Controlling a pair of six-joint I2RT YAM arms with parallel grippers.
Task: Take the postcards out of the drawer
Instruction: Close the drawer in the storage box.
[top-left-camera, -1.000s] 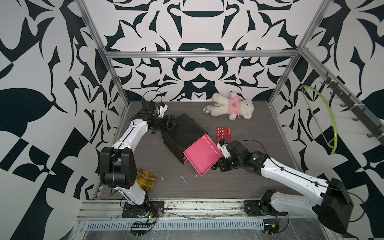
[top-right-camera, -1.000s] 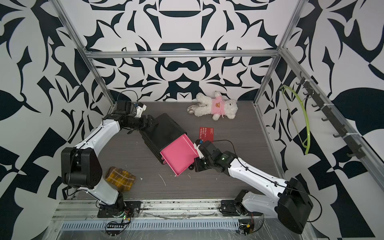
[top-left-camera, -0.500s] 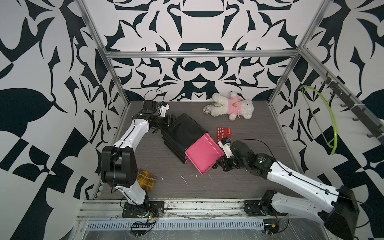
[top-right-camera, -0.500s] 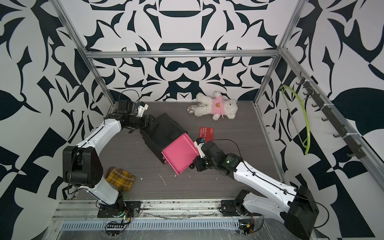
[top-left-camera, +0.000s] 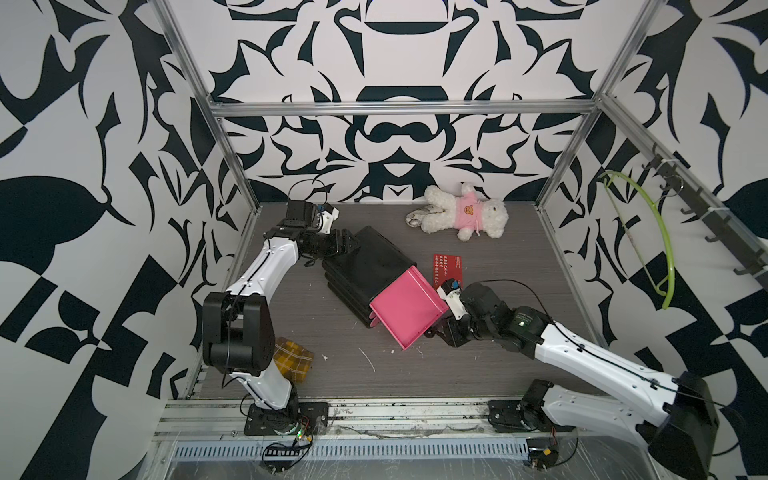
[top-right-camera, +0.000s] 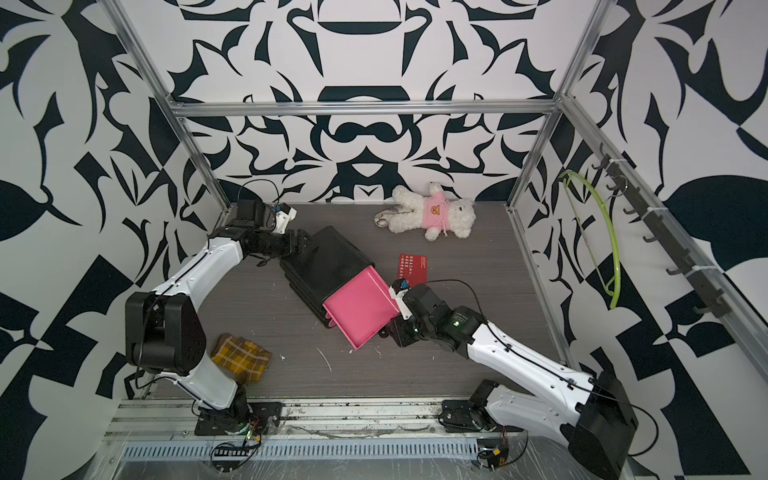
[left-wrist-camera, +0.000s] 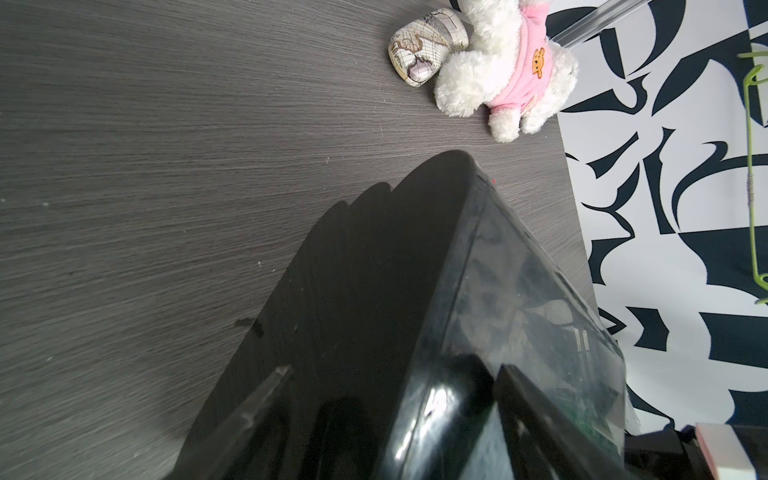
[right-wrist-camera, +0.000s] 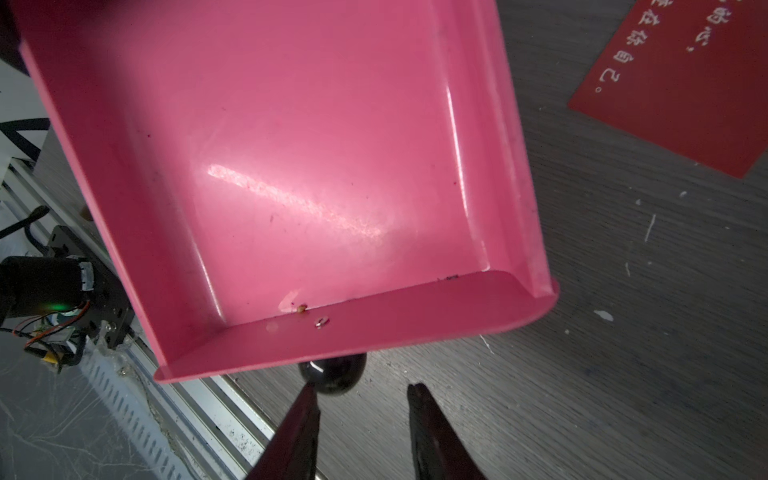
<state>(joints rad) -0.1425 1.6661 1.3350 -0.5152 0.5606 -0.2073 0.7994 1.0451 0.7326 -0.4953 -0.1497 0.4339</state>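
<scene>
A pink drawer (top-left-camera: 409, 309) (top-right-camera: 359, 305) stands pulled out of a black cabinet (top-left-camera: 370, 262) (top-right-camera: 328, 262). In the right wrist view the drawer (right-wrist-camera: 291, 166) holds no cards. One red postcard (top-left-camera: 446, 270) (top-right-camera: 412, 268) (right-wrist-camera: 681, 83) with white characters lies flat on the table beside the drawer. My right gripper (top-left-camera: 430, 332) (right-wrist-camera: 361, 388) is open at the drawer's front, one fingertip beside the dark knob (right-wrist-camera: 334, 376). My left gripper (top-left-camera: 347, 245) (left-wrist-camera: 395, 370) straddles the cabinet's (left-wrist-camera: 374, 270) back corner, jaws wide and pressed on it.
A white plush toy in a pink shirt (top-left-camera: 465, 212) lies at the back, with a map-patterned object (left-wrist-camera: 424, 45) by it. A yellow plaid cloth (top-left-camera: 291, 359) sits by the left arm's base. A green hanger (top-left-camera: 648, 237) hangs on the right wall.
My right gripper's jaws have opened and let go of the drawer's knob. The drawer and the red postcard stay where they were. The left arm has barely moved.
</scene>
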